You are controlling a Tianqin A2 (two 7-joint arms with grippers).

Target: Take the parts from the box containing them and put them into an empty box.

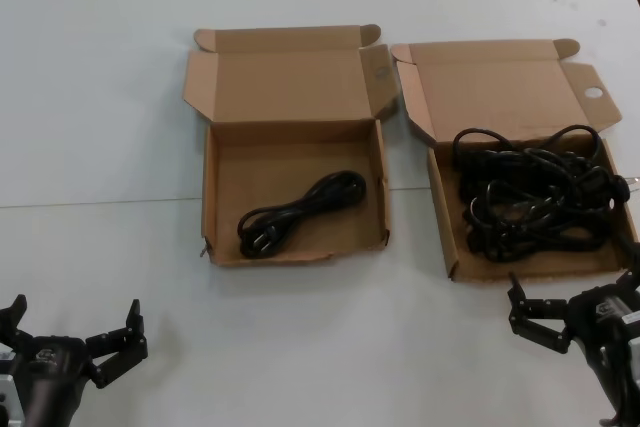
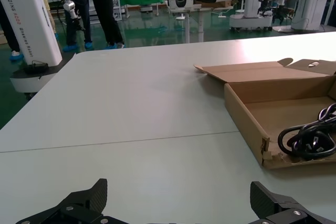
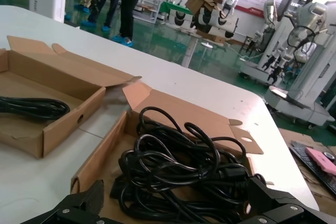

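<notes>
One black looped power cable (image 1: 300,212) lies in the ragged-fronted brown cardboard box (image 1: 215,207); a tangled pile of cables (image 1: 535,192) waits in the hole-flapped box (image 1: 442,217). Right tool (image 1: 575,319) spread wide just before it; left tool (image 1: 72,337) wide, parked on the white desk (image 1: 100,97).

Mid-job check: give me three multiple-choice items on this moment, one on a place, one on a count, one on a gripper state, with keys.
1. Where does the single cable bundle lie?
A. in the ragged-front box
B. on the table
C. in the left gripper

2. How many cardboard boxes stand open?
A. one
B. two
C. three

3. How is the right gripper?
A. shut on a cable
B. inside a box
C. open, before the holed-flap box

Key: 1 A, the head view shows it lying on that box's floor. 2 B, both lids are folded back. 3 C, its jaws are spread and empty, short of the cable pile. The left gripper waits open near the table's front edge.
</notes>
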